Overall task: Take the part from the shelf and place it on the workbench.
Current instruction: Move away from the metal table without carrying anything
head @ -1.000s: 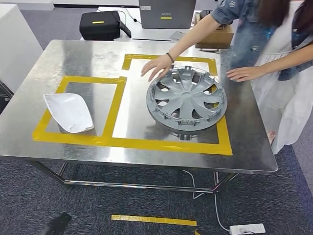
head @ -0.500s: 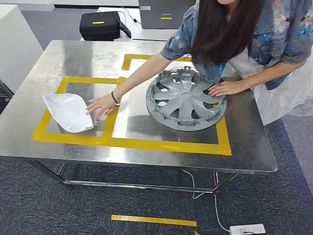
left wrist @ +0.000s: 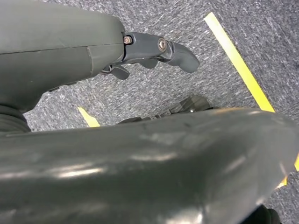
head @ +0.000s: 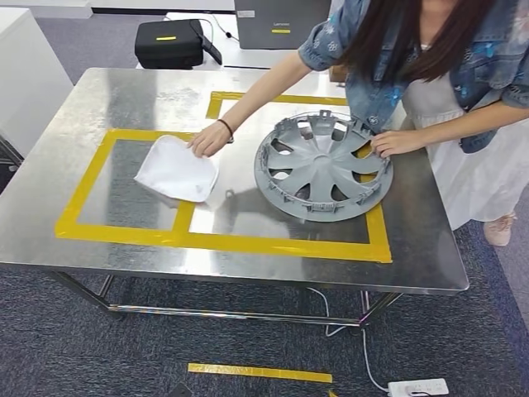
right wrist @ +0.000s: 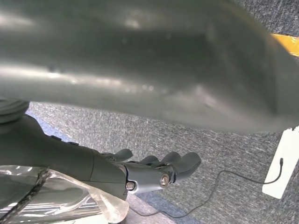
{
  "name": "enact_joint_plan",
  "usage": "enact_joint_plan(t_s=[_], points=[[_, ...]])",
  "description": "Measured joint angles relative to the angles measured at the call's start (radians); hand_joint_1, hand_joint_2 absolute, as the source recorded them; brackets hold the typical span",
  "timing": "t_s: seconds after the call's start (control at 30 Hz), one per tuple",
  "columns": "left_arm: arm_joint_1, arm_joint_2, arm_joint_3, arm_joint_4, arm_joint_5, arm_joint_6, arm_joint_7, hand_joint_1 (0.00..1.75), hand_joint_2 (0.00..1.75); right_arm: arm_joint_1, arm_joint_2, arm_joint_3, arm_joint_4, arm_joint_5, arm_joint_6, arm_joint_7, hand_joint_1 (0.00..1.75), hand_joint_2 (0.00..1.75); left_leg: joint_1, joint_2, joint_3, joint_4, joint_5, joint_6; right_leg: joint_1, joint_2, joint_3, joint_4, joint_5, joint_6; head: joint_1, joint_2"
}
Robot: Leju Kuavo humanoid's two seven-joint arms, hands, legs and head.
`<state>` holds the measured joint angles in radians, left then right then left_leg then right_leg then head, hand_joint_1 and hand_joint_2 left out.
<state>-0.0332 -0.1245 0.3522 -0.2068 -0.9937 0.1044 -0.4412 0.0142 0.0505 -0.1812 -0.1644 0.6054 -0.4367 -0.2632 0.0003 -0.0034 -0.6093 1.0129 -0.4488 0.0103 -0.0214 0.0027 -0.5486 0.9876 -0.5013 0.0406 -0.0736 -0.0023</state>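
Note:
A white curved part [head: 178, 169] lies on the steel workbench [head: 412, 248], across the tape line between the two yellow frames. A person's hand [head: 209, 139] rests on its far edge. A grey wheel cover [head: 321, 165] sits in the right frame, and the person's other hand [head: 390, 142] holds its right rim. My left hand [left wrist: 155, 51] hangs over the grey carpet with its fingers straight and nothing in them. My right hand [right wrist: 159, 170] also hangs above the carpet, fingers loosely extended and holding nothing.
The person leans over the bench from its far right side. A black case [head: 169, 41] stands behind the bench and a white cabinet [head: 25, 74] at the left. On the floor lie a yellow tape strip [head: 259, 372] and a white power strip [head: 418, 386] with its cable.
The person's hand has dragged the white part rightward out of the left frame onto the dividing tape. The wheel cover has shifted a little to the right under the other hand.

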Motion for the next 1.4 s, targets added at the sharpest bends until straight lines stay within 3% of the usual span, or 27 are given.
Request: enact_joint_plan(t_s=[1.4], points=[[-0.001, 0.002, 0.003, 0.0, 0.026, -0.023, 0.02, 0.0, 0.0, 0.0, 0.004, -0.001, 0.0, 0.016, 0.008, 0.015, 0.0, 0.0, 0.0, 0.0, 0.0, 0.0, 0.0, 0.0, 0.0, 0.0, 0.0, 0.0, 0.0, 0.0, 0.0, 0.0]])
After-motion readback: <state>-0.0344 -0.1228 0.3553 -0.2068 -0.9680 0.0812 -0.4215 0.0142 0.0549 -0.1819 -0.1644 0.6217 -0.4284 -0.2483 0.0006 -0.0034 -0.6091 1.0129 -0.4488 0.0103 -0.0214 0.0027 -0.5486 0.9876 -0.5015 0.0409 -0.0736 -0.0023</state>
